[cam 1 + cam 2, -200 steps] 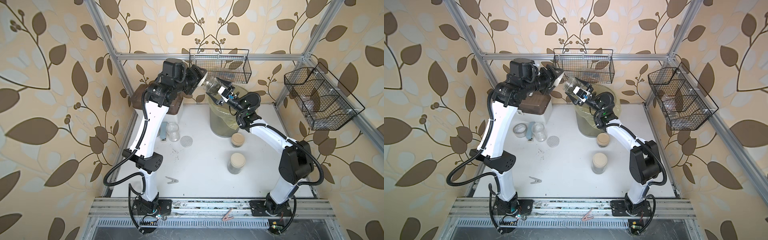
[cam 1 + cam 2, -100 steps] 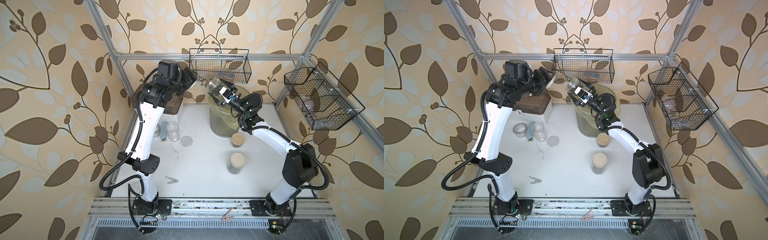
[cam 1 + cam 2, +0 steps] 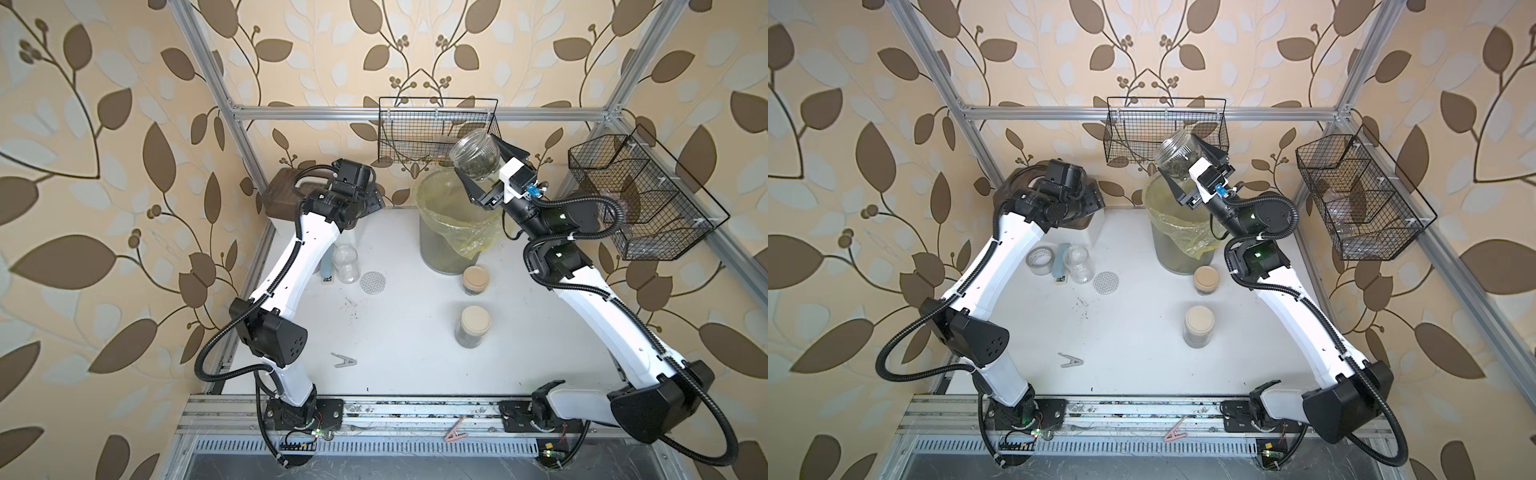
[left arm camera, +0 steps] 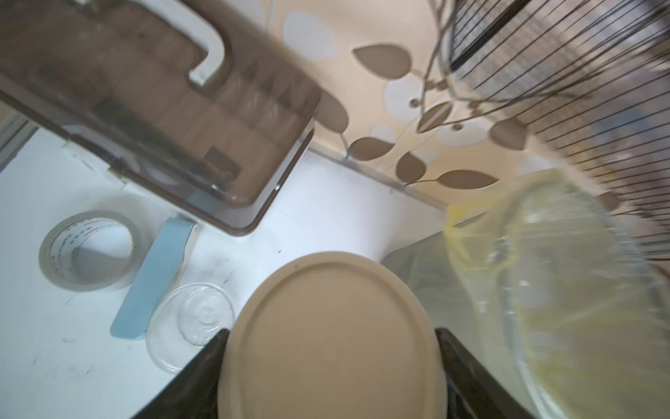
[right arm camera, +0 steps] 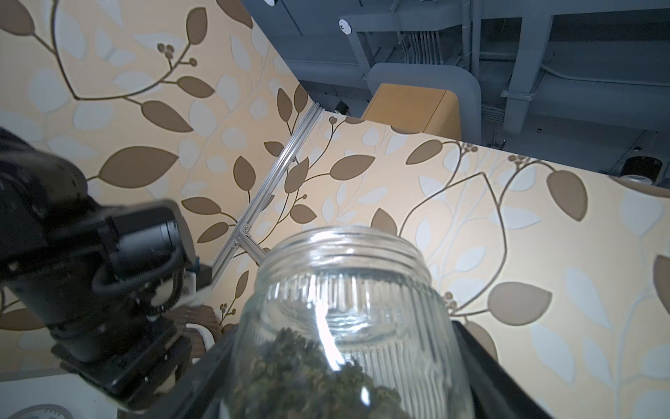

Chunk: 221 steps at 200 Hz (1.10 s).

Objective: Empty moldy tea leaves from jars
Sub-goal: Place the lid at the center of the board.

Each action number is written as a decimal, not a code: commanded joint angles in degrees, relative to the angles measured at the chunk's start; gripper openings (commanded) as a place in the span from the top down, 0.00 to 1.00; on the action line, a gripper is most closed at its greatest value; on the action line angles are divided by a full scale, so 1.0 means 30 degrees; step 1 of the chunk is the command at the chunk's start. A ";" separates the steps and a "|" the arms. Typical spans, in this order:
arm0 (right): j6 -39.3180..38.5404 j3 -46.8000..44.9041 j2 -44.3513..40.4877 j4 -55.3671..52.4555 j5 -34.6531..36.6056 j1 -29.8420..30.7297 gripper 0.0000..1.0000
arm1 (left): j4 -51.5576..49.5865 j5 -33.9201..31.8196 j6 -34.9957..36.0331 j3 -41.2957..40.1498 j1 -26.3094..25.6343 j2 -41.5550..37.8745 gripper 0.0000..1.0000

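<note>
Progress: one jar [image 3: 346,262] is emptied, two closed jars [image 3: 475,279] are left; fourth jar [image 5: 344,308], unpoured, is pinched by right gripper [image 3: 479,158], lid [image 4: 331,297] by left gripper [image 4: 331,337].

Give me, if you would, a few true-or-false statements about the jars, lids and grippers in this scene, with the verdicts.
1. The right gripper holds an open jar with tea leaves inside. True.
2. The left gripper is empty. False: it grips a beige lid.
3. The two jars standing near the bin are closed with lids. True.
4. The dotted lid is screwed onto a jar. False: it lies flat on the table, beside an empty jar.
5. The open jar hangs mouth down. False: it is tilted, with the leaves resting in its base.
</note>
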 commanded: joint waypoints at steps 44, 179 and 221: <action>0.0047 -0.0270 -0.2567 -0.4815 0.2434 0.1464 0.88 | 0.5156 -0.1179 0.1485 -0.2229 -0.0821 0.3362 0.72; 0.0046 -0.0342 -0.2741 -0.6038 0.3468 0.1845 0.88 | 0.8653 -0.1074 0.1582 -0.0503 -0.1133 1.0889 0.69; 0.0015 -0.0274 -0.2513 -0.5949 0.3447 0.1844 0.88 | 0.8789 -0.0496 0.1553 -0.0412 -0.1104 1.1933 0.62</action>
